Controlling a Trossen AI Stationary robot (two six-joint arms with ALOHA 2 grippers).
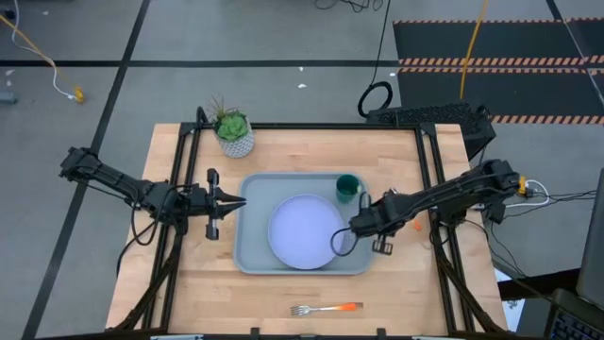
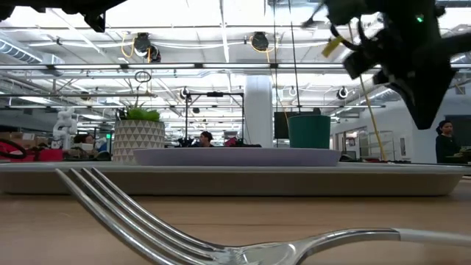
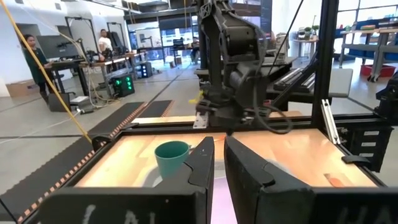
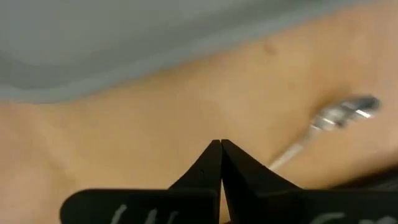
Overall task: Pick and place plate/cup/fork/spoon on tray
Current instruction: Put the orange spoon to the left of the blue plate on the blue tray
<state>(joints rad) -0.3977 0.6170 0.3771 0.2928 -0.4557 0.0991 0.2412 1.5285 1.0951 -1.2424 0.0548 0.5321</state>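
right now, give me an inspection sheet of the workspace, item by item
surface: wooden table, bare wood in front of the tray.
tray: grey-blue, mid-table, carries the plate and the cup.
fork: on the wood near the front edge, off the tray.
spoon: on the wood beside the tray, near the right end effector, not held.
clutter: potted plant at the back left.
left end effector: by the tray's left rim, fingers slightly apart, empty.
right end effector: shut, empty, over the wood off the tray's right rim.
cables: black loop on the floor behind the table.
surroundings: people in the room beyond.
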